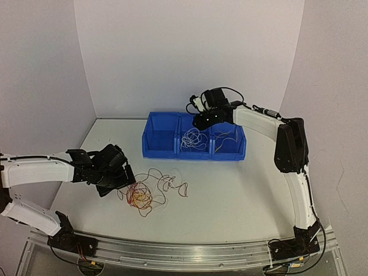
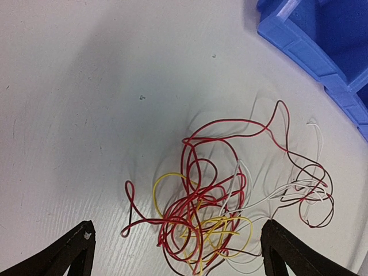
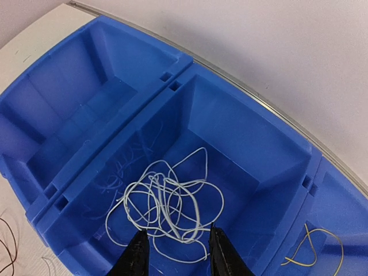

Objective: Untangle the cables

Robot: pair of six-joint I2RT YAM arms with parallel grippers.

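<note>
Cables, thin curly wires of red, yellow and white in a loose tangle (image 2: 201, 221), lie on the white desk (image 2: 69, 86) between the two black fingers (image 2: 77, 253) of the left end effector (image 2: 179, 230). This end effector is spread wide and grips nothing. The tangle fills most of the gap between its fingers, and the wrist view does not show whether either finger touches a wire. A few red and white loops trail out of the tangle toward a blue plastic bin with three side-by-side compartments (image 1: 167, 154), which stands farther back on the desk, near the tangle but apart from it.

The right end effector (image 3: 177, 231) hangs over the middle compartment with its black fingers parted by a narrow gap. A heap of looping white wires (image 3: 167, 198) lies on the compartment floor below and between the fingertips. No strand looks pinched, though whether a tip touches one cannot be told. A single yellow wire (image 3: 313, 247) lies in the compartment to the right.
</note>
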